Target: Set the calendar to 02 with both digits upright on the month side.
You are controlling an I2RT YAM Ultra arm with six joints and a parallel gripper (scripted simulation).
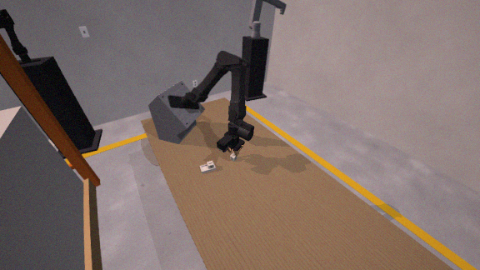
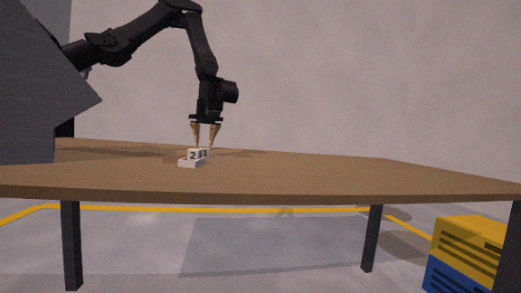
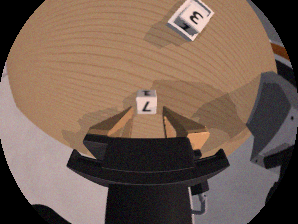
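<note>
A small white tray (image 1: pixel 207 167) lies flat on the wooden table. One white cube (image 2: pixel 193 155) stands in it, showing a 2 toward the exterior camera and a 3 on top in the wrist view (image 3: pixel 192 18). The second cube (image 2: pixel 204 153) stands on the table outside the tray, showing a 1 toward the exterior camera and a 7 on top in the wrist view (image 3: pixel 145 103). My gripper (image 2: pixel 203 144) points straight down just above this second cube. Its fingers are partly open, with nothing between them. The cube sits between the fingertips in the wrist view (image 3: pixel 148 115), but below them.
A grey slanted box (image 1: pixel 175 112) holds the arm's base at the table's far end. A black stand (image 1: pixel 255 67) rises behind it. A yellow and blue crate (image 2: pixel 466 253) sits on the floor at the right.
</note>
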